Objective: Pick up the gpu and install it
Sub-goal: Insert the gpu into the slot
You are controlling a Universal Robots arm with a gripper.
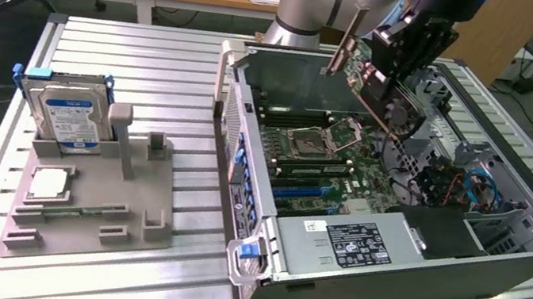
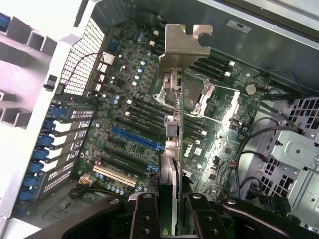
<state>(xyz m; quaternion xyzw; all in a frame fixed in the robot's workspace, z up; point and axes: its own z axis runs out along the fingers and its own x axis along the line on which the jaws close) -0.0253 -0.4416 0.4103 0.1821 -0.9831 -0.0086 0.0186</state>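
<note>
My gripper (image 2: 170, 206) grips the thin, flat gpu (image 1: 390, 97) edgewise. Its silver bracket (image 2: 182, 45) hangs above the green motherboard (image 2: 124, 114).

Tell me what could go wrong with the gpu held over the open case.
The gpu hangs tilted above the motherboard, so it may meet the blue slot askew and jam. Its silver bracket might catch the case wall. The gripper pinches one end only; it could twist.

The gpu (image 1: 386, 104), a thin card with a round fan and a silver end bracket, hangs tilted in the end effector's (image 2: 170, 201) grip, raised above the motherboard (image 1: 334, 164) of the open computer case (image 1: 383, 296).
</note>
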